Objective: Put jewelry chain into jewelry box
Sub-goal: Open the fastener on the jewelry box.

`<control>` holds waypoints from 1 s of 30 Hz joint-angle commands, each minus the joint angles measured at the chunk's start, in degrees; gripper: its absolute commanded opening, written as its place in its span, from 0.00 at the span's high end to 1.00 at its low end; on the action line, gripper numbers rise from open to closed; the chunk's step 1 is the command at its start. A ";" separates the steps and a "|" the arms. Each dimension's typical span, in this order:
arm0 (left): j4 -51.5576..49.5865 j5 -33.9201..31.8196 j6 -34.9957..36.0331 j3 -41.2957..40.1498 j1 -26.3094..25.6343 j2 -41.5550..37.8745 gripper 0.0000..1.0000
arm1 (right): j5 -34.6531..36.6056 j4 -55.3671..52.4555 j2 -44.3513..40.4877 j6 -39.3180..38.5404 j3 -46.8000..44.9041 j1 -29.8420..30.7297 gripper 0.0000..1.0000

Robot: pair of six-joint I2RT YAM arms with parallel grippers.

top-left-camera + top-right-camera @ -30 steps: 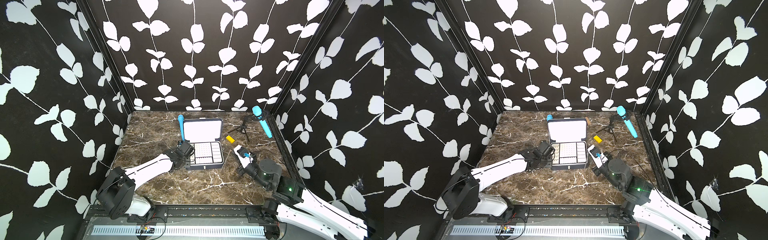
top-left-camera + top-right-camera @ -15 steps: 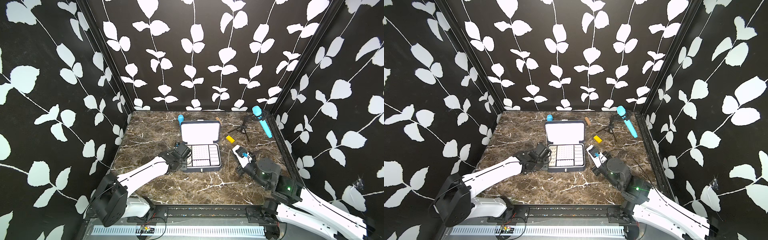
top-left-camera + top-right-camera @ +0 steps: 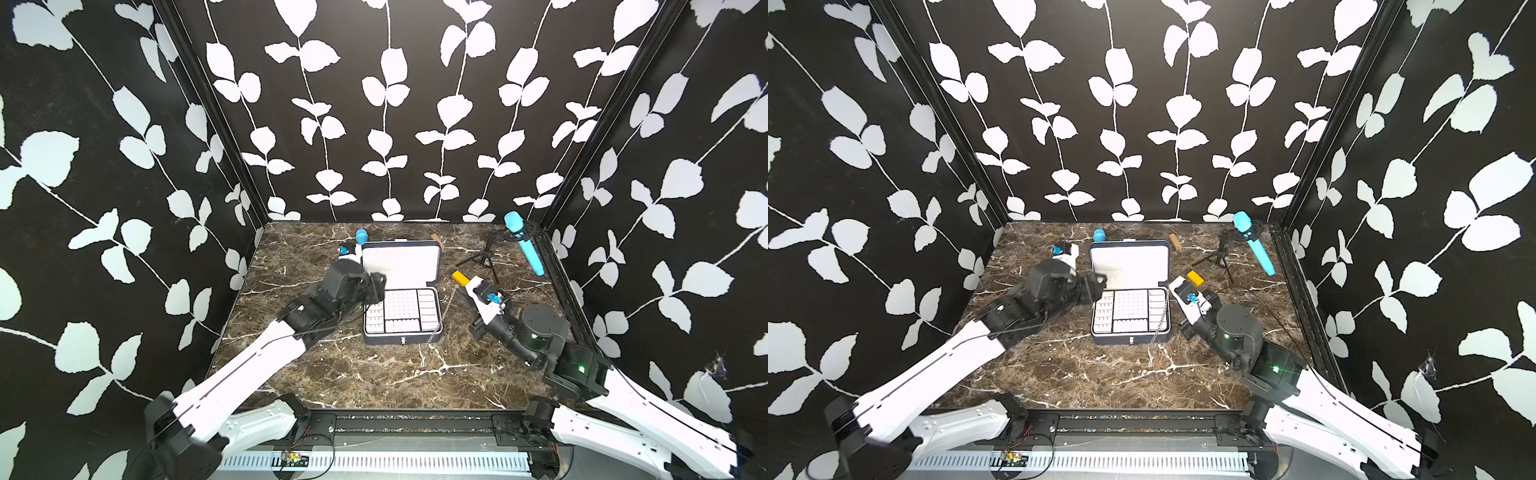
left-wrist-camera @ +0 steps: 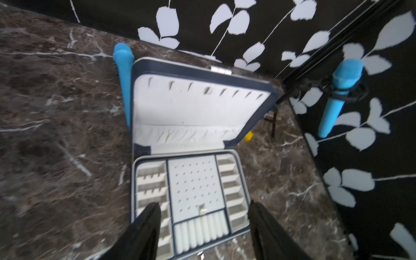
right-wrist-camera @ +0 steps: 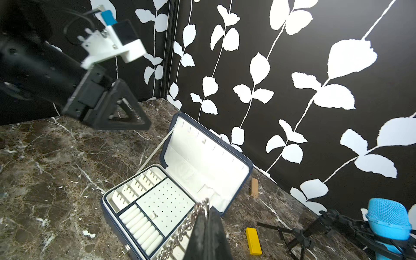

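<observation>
The jewelry box (image 3: pixel 436 266) stands open in the middle of the table in both top views, its lid up and its white tray (image 4: pixel 195 182) showing. My right gripper (image 5: pixel 206 213) is shut on the jewelry chain (image 5: pixel 180 231) just above the box's right side. The silvery chain (image 3: pixel 1160 320) hangs across the right-hand compartments and over the box's front right edge. My left gripper (image 4: pixel 203 211) hovers open above the near left part of the box (image 3: pixel 1129 338), with nothing between its fingers (image 4: pixel 150 220).
A yellow block (image 3: pixel 459 276) lies right of the box. A blue microphone (image 3: pixel 523 245) on a black tripod (image 3: pixel 482 259) stands at the back right. Another blue microphone (image 3: pixel 360 237) lies behind the box's left side, and a small wooden block (image 3: pixel 436 239) behind its right.
My left gripper has lifted off the box's left side, risen above it and opened wider. The box has shifted slightly left. The right gripper still holds the chain in place.
</observation>
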 commanded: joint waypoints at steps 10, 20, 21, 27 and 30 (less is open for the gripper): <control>32.60 0.38 -33.13 -3.32 4.33 17.94 0.39 | -4.17 9.70 7.55 -0.71 2.30 0.27 1.00; 37.92 0.59 -38.17 -1.86 5.72 23.85 0.41 | -1.73 8.65 7.06 -1.29 1.14 0.22 1.00; 37.85 0.54 -38.36 -1.72 5.82 24.02 0.41 | -1.49 8.44 6.91 -1.29 1.10 0.23 1.00; 38.33 -0.08 -39.50 -1.67 5.93 24.70 0.41 | -1.22 8.34 6.31 -1.62 0.77 0.24 1.00; 40.44 -0.72 -39.79 -2.52 5.94 24.54 0.41 | -1.23 8.39 6.06 -1.43 0.34 0.32 1.00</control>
